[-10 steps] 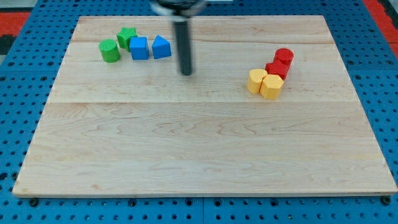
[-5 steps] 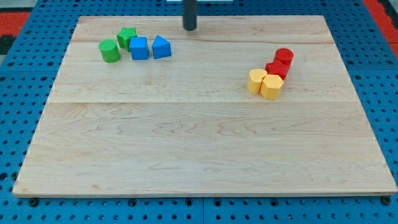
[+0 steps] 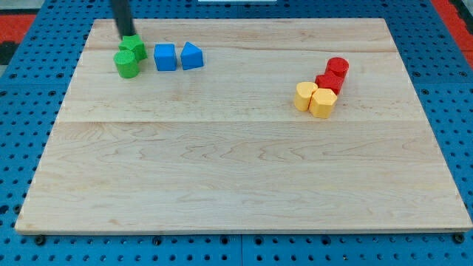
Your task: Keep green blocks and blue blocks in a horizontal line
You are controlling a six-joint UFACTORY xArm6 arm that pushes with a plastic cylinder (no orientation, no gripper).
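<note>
On the wooden board (image 3: 236, 185), near the view's right, two yellow blocks (image 3: 314, 99) touch two red blocks (image 3: 332, 74). Toward the top left sit the green cylinder (image 3: 126, 65), green star block (image 3: 134, 48), blue cube (image 3: 165, 57) and blue wedge (image 3: 191, 56). My tip (image 3: 126, 34), a bare rod grasping nothing, touches the star's top edge.
</note>
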